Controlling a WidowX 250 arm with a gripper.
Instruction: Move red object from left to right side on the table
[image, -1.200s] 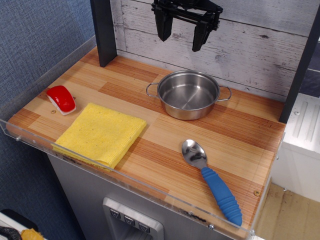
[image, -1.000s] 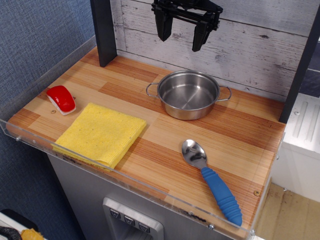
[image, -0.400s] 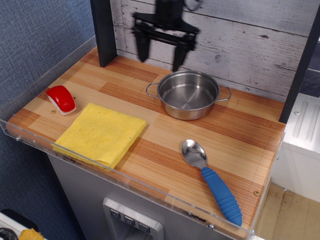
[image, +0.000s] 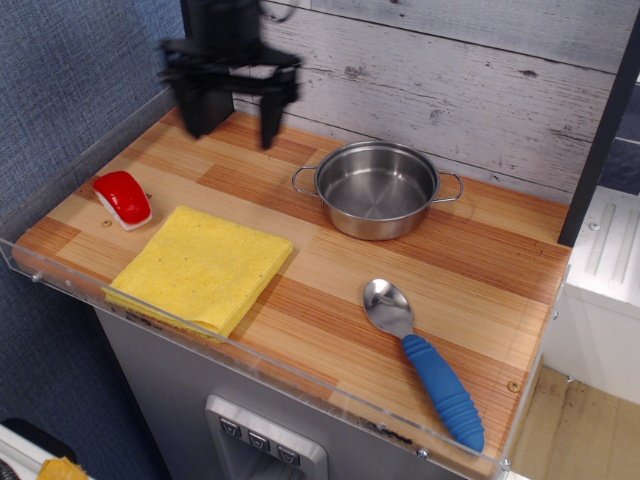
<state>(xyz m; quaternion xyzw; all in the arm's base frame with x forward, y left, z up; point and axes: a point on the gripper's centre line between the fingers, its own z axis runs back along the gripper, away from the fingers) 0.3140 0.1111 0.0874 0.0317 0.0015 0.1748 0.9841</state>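
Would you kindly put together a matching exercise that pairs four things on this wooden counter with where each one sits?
Things:
1. small glossy red rounded object
2. folded yellow cloth
3. shiny steel pot with two handles
4. metal spoon with a ribbed blue handle

Places:
A. front right, handle pointing toward the right corner
B. far left edge of the table
C. back centre, near the plank wall
D. front left, just right of the red piece

Pairs: 1-B, 2-D, 3-C, 4-A
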